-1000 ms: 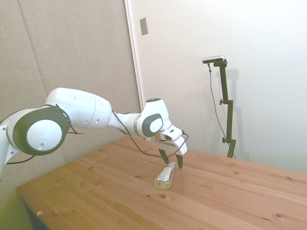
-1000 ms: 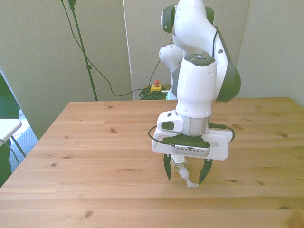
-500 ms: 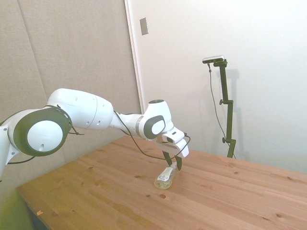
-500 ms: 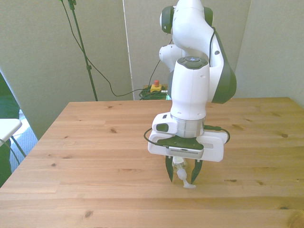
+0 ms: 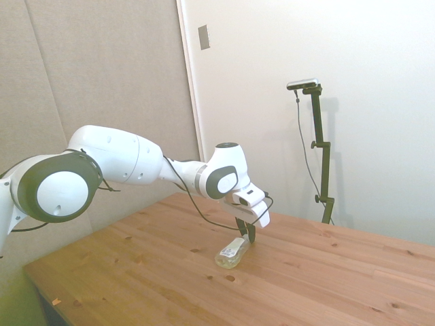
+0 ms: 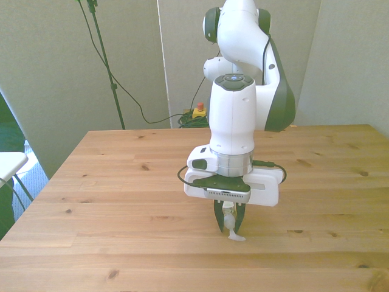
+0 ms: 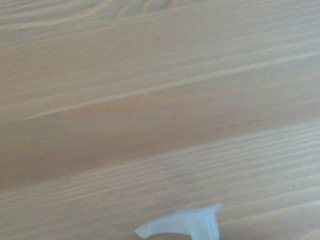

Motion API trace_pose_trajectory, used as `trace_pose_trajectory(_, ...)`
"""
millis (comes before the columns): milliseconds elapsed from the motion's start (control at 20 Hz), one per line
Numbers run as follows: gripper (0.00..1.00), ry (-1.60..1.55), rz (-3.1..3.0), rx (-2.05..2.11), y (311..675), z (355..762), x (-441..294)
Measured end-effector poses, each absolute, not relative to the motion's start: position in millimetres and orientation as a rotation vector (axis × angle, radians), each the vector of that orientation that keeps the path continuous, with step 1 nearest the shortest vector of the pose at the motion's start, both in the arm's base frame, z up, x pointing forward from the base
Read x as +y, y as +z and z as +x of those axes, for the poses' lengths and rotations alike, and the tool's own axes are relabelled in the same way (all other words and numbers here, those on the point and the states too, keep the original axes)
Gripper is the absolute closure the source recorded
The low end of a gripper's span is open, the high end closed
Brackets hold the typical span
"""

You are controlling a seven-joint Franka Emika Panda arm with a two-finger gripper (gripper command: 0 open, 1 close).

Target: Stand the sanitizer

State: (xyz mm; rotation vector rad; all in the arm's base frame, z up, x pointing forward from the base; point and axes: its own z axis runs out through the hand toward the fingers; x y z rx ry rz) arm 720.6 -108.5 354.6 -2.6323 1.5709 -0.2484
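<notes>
The gripper point(image 6: 228, 221) is down low, fingers pinched narrow around the neck of the sanitizer point(image 5: 231, 252), which lies on its side on the wooden table point(image 6: 109, 182), near the middle toward the front view's near edge. Its white pump top point(image 7: 182, 223) pokes out past the fingers. Bare planks all around it, nothing crowding the bottle.

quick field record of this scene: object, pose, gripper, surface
object: sanitizer
pose: lying on its side, not standing; white pump top at the gripper end
gripper: gripper low over the table, fingers closed on the sanitizer's top end
surface: wooden table
task state: bottle not yet upright
</notes>
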Motion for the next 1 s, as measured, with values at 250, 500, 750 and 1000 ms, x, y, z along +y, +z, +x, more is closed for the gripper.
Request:
trace_pose_trajectory(250,1.00,-0.268,-2.556,1.649,362.9,720.5,-105.6)
trace_pose_trajectory(500,1.00,-0.473,-2.466,1.682,400.1,711.2,-95.3)
trace_pose_trajectory(750,1.00,-0.651,-2.404,1.707,416.5,693.9,-83.5)
trace_pose_trajectory(1000,1.00,-0.815,-2.339,1.738,428.4,681.2,-75.3)
